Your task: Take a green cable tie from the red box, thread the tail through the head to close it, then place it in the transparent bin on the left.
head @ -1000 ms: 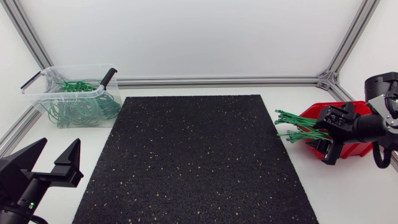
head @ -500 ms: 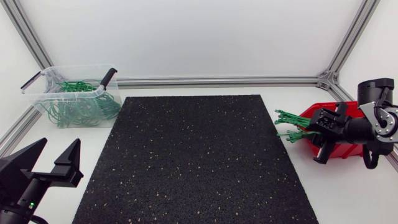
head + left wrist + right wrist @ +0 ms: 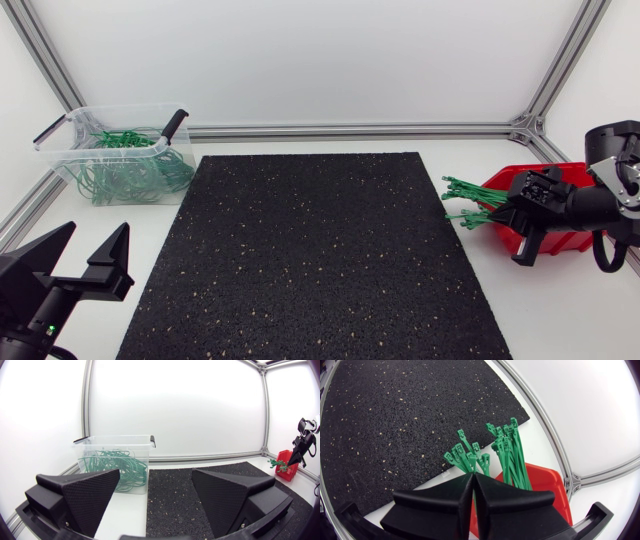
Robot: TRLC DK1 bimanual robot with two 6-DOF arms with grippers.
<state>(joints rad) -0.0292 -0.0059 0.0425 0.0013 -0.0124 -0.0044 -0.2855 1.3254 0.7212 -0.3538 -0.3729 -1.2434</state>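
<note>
The white table (image 3: 560,310) carries a black speckled mat (image 3: 310,250) across its middle.

The transparent bin (image 3: 60,150) stands at the far left corner of the table, just beside the mat's far left corner. It holds a tangle of closed green loops (image 3: 125,170).

The red box (image 3: 555,173) lies at the right edge of the table, just beside the mat. It is tilted with its open mouth toward the mat.

The left arm is at the near left corner, off the mat. The left gripper (image 3: 97,232) is spread wide with nothing between its fingers. In the left wrist view it faces the bin across the table.

The right arm enters from the right edge, above the red box. The right gripper (image 3: 512,218) is at the box's mouth, its fingers pressed together with no visible gap.

A bundle of green cable ties (image 3: 510,455) sticks out of the box's mouth, heads fanned over the table toward the mat's edge. The fingertips meet at the bundle; it cannot be told whether a tie is clamped between them.
</note>
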